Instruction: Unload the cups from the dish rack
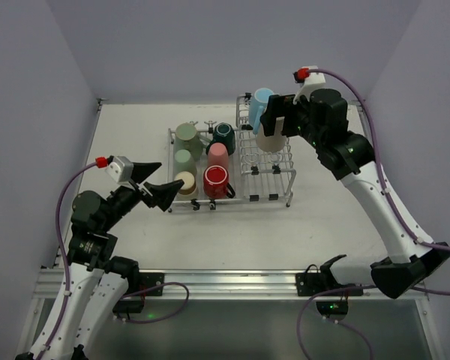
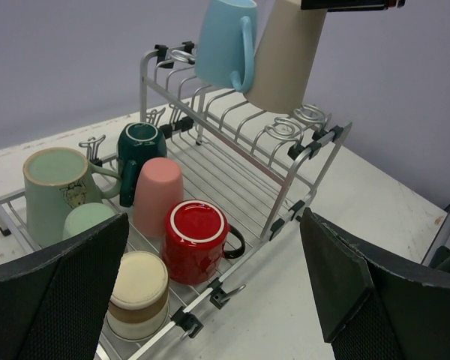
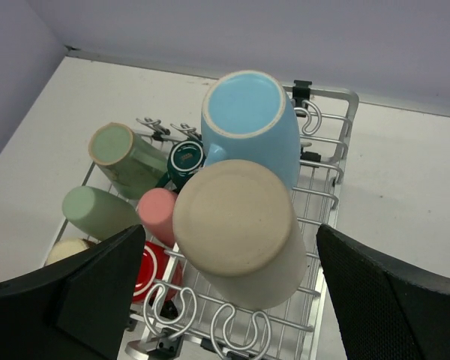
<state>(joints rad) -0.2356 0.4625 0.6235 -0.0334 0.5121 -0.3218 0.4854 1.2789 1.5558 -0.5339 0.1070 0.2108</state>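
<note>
Standing mid-tabletop toward the far edge: dish rack (image 1: 270,180). Right gripper (image 1: 266,124) above its raised section, left gripper (image 1: 172,177) off its near-left corner.

Left wrist: jaws spread, empty. Red mug (image 2: 197,238) and pink cup (image 2: 156,193) upside down on the low grid.

Right wrist: jaws released, straddling beige cup (image 3: 240,225). Light blue mug (image 3: 251,120) just beside it, far side.

Three views, one silver wire dish rack (image 1: 270,180) (image 2: 240,172) (image 3: 331,161)
Overhead is looking down from behind; wrist cameras are facing it closely.

No legible text, brand or number anywhere; small print on sage green mug (image 2: 56,196) unreadable
</note>
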